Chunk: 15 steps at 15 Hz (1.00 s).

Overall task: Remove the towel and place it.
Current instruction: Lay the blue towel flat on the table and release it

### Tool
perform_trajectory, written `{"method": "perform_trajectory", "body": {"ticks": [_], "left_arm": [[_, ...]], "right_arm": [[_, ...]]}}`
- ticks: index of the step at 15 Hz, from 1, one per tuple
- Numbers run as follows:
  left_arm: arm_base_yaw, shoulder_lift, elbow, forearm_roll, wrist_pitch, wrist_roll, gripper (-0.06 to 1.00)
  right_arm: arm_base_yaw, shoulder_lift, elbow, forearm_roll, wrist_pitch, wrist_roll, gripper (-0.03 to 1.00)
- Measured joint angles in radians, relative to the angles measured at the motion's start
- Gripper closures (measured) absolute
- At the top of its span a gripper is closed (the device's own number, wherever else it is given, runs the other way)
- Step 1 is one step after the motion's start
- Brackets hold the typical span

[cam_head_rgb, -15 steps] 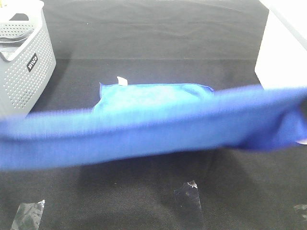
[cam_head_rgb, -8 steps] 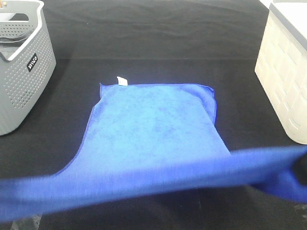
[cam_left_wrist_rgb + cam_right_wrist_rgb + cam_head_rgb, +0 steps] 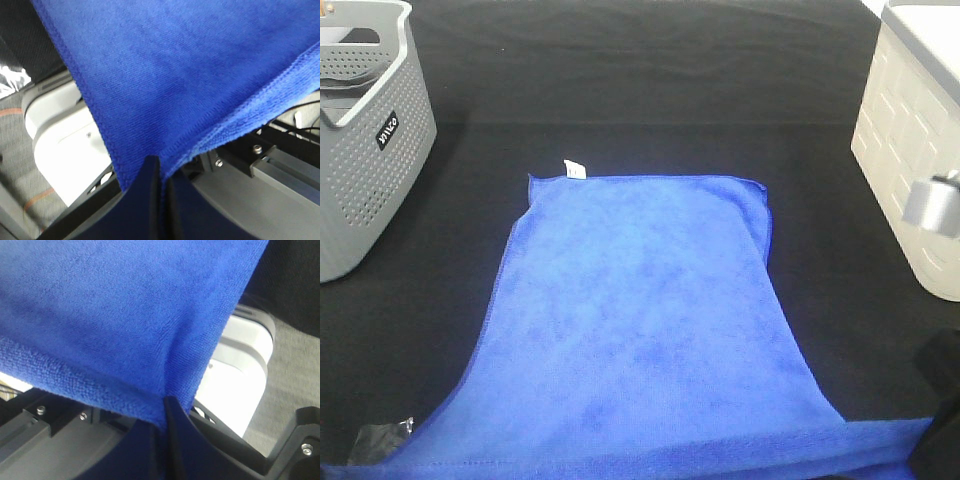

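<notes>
Fingers of the left gripper [image 3: 161,174] are closed on one near corner of the towel [image 3: 640,320], and those of the right gripper [image 3: 164,416] are pinched on the other near corner. This blue microfibre cloth lies spread over the black table [image 3: 650,90], its white tag [image 3: 573,169] at the far left corner. A grey perforated basket [image 3: 370,150] stands well to its left and a white bin [image 3: 910,170] to its right, both clear of it.
</notes>
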Motion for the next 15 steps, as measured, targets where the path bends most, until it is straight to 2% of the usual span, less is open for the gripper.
{"method": "perform_trajectory", "body": {"ticks": [4, 12, 15], "left_arm": [[0.000, 0.198, 0.000, -0.005, -0.034, 0.077, 0.94], [0.000, 0.351, 0.000, -0.046, -0.064, 0.142, 0.94], [-0.078, 0.422, 0.000, -0.040, -0.113, 0.142, 0.94]], "right_arm": [[0.000, 0.200, 0.000, -0.011, -0.001, -0.079, 0.94], [-0.001, 0.445, 0.000, -0.026, -0.024, -0.166, 0.94], [-0.001, 0.503, -0.001, -0.034, -0.027, -0.201, 0.94]]}}
